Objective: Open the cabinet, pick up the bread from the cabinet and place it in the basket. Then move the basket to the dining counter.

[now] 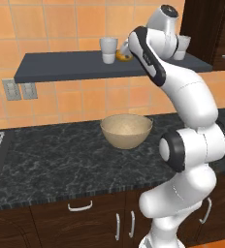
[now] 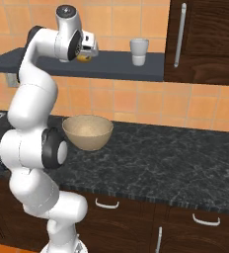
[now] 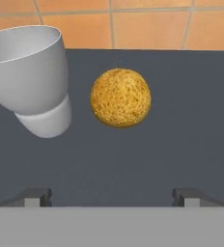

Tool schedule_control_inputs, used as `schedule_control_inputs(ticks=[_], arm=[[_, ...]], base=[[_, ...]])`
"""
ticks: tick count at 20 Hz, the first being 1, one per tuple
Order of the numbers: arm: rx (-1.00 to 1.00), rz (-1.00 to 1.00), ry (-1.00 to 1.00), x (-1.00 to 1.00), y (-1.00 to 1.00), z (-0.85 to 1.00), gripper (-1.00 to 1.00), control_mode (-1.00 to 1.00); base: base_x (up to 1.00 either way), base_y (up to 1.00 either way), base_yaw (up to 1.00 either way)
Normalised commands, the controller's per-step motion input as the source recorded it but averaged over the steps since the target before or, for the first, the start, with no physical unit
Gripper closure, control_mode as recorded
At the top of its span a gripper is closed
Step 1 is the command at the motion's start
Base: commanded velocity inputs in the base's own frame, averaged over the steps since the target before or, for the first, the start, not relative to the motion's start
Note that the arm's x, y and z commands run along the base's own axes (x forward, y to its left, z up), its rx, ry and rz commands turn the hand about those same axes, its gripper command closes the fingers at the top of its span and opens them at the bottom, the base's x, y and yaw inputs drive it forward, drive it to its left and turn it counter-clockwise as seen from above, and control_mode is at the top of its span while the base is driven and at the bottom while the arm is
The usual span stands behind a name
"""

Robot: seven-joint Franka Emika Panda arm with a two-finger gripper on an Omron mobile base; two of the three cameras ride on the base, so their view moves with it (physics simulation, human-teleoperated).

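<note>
One bread (image 3: 120, 98) sits on the dark shelf (image 1: 61, 65), just beside a white cup (image 3: 33, 77). The gripper (image 3: 111, 197) hangs before it, fingers spread, holding nothing. The basket (image 1: 126, 130) rests on the worktop (image 2: 175, 158) below.

Orange tile wall (image 1: 61, 29), dk grey shelf (image 1: 61, 65) (wall-mounted), black-speckled worktop (image 1: 61, 160), dk cabinets (image 2: 210, 39)

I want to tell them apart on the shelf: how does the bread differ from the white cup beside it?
The bread is a golden-yellow, rough-crusted ball; the white cup is smooth and plain. The bread is a closed lump, the cup hollow with an open mouth. The cup looks larger than the bread. Both sit on the dark shelf, close but apart.
</note>
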Motion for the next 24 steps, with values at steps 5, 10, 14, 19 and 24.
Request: schedule_control_inputs(ticks=[5,10,14,19,24], arm=[[-0.01,0.02,0.00,0.33,0.20,-0.11,-1.00,-1.00],[0.00,0.00,0.00,0.47,0.00,-0.02,-1.00,-1.00],[0.00,0.00,0.00,0.42,-0.05,-0.04,-1.00,-1.00],[0.00,0.00,0.00,0.39,-0.09,0.00,-1.00,-1.00],[-0.02,0.00,0.00,0.43,0.01,-0.05,-1.00,-1.00]], base=[[0.00,0.00,0.00],[0.00,0.00,0.00],[0.00,0.00,0.00],[0.00,0.00,0.00],[0.00,0.00,0.00]])
